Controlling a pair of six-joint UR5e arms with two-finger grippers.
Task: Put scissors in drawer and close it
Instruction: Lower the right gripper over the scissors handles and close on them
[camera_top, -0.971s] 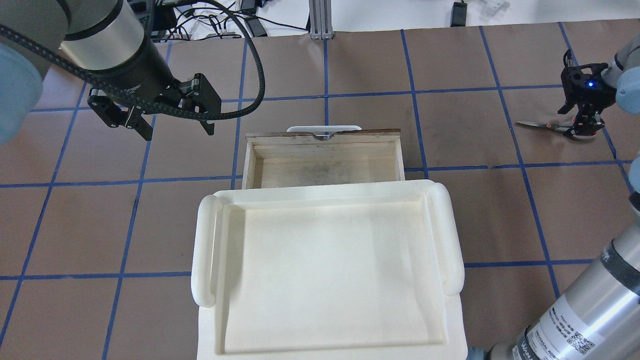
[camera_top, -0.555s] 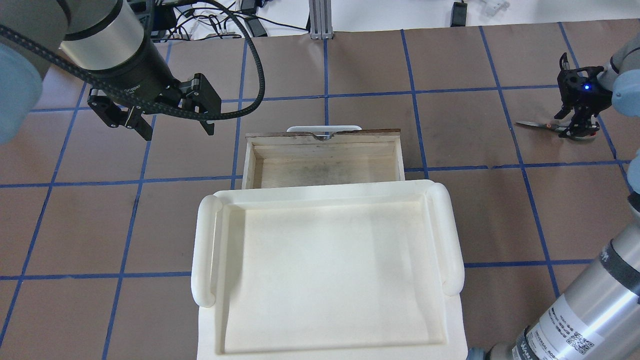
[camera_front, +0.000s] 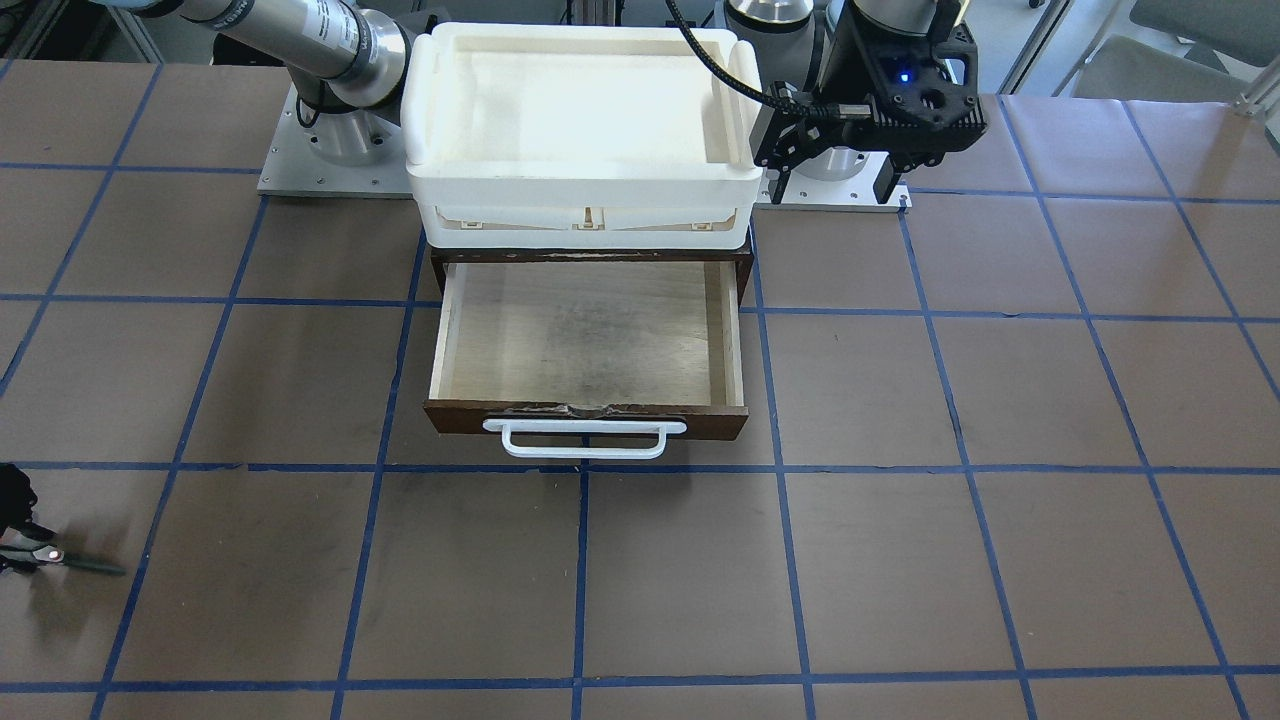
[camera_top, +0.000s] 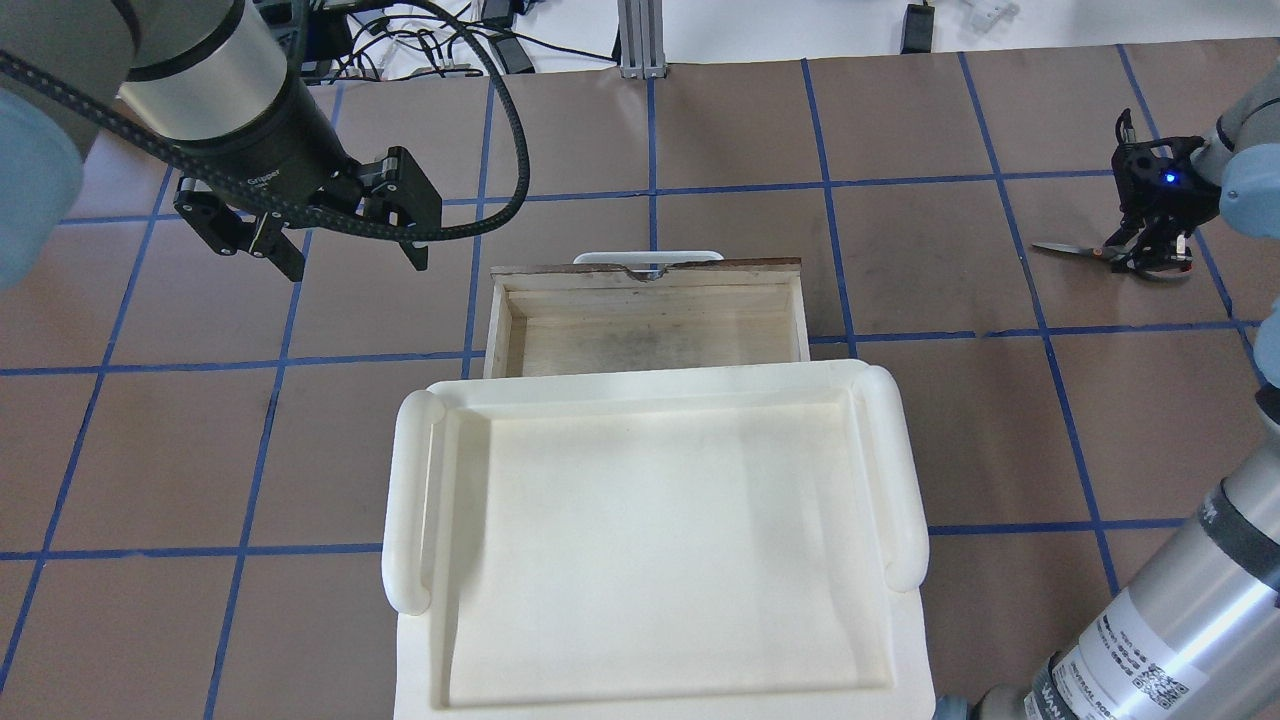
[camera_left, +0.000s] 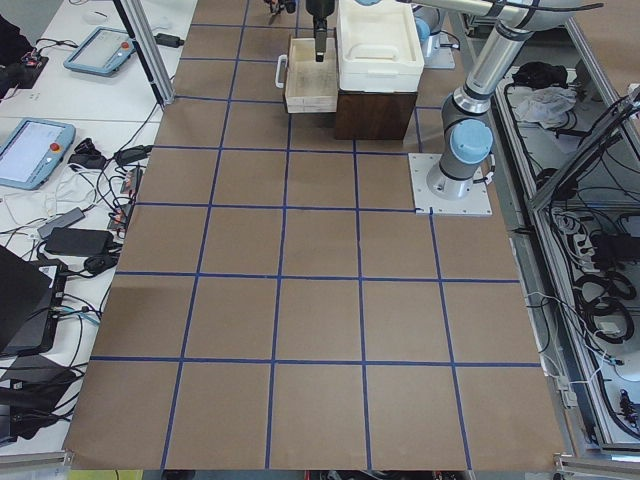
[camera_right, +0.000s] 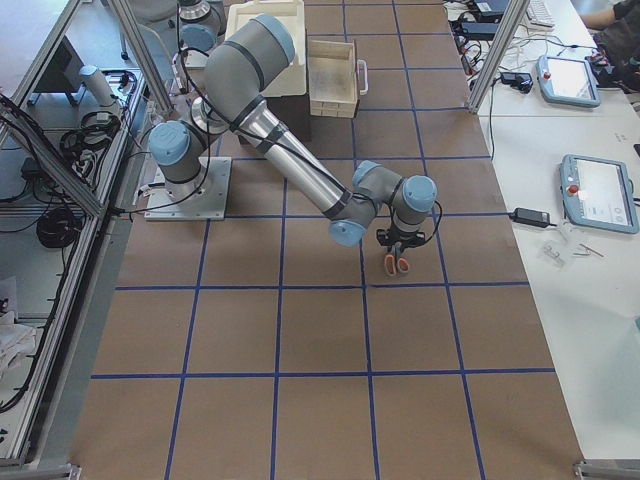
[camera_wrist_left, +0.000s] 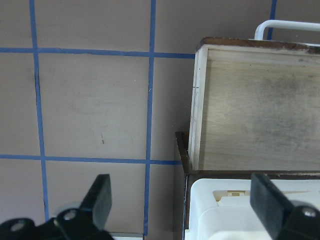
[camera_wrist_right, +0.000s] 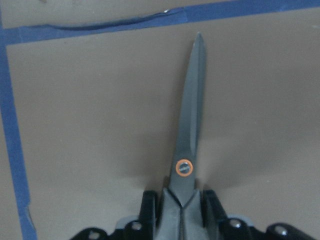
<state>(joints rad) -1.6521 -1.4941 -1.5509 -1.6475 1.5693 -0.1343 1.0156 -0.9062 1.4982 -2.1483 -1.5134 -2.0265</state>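
The scissors (camera_top: 1085, 250) lie flat on the table at the far right, dark blades pointing toward the drawer; in the right wrist view the blades (camera_wrist_right: 192, 115) run straight ahead. My right gripper (camera_top: 1150, 262) stands over their handles, still closing on the scissors with a finger (camera_wrist_right: 148, 210) on each side of the neck below the pivot. The drawer (camera_top: 650, 335) is pulled open, its pale plywood inside bare, white bar handle (camera_front: 585, 440) on the dark front. My left gripper (camera_top: 357, 268) hovers open, left of the drawer and above table level.
A large white plastic tray (camera_top: 410, 500) sits on top of the dark brown cabinet (camera_front: 590, 255) behind the open drawer. Brown table with a blue tape grid stretches between the scissors and the drawer. Cables and tablets lie past the table's edges.
My right gripper has shifted a little and settled lower over the scissors' handles. The scissors lie where they were. The left arm and the drawer have not moved.
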